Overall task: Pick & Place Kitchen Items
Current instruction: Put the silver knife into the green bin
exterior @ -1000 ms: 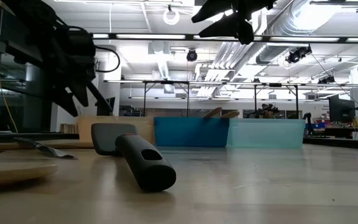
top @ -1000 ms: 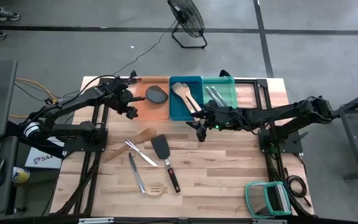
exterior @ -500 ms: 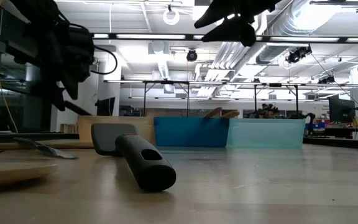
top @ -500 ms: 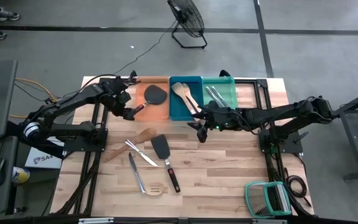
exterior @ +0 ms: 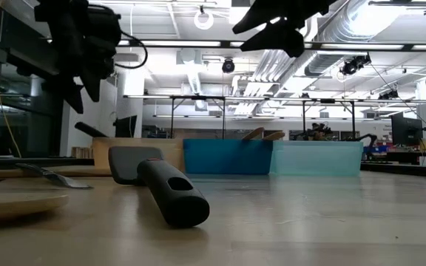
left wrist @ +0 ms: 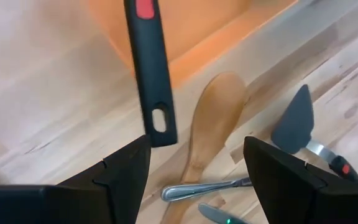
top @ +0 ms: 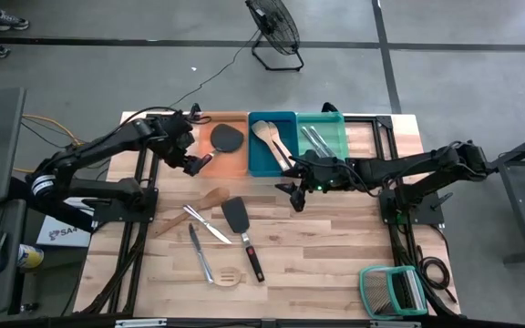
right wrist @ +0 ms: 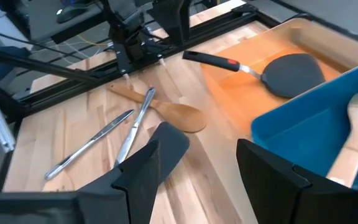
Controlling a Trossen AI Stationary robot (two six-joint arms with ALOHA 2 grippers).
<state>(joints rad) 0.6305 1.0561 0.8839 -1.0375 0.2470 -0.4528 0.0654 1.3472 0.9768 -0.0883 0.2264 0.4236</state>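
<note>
The left end effector [top: 192, 162] hangs at the upper left of the high view, beside the orange rectangular tray [top: 215, 161], with fingers spread and nothing between them. A black flat-headed spatula with a red-marked black handle [top: 224, 141] lies in that tray, its handle [left wrist: 148, 68] projecting over the tray edge onto the wooden worktop [top: 335, 246].

The right end effector [top: 297, 194] hangs at frame centre, below the blue rectangular tray [top: 255, 155], also open and empty. Pale wooden spoons [top: 272, 138] lie in the blue tray; slim silver cutlery [top: 315, 139] lies in the adjoining teal rectangular tray [top: 340, 123].

On the worktop, lower centre-left of the high view:
- a pale wooden spoon [top: 210, 198];
- one silver cutlery piece [top: 206, 224], lying across the spoon's handle;
- a silver knife [top: 200, 252];
- a pale slotted wooden spatula [top: 227, 276];
- a second black spatula with red-marked handle [top: 242, 232].

A green-framed wire rack [top: 393, 290] stands at the lower right corner.
</note>
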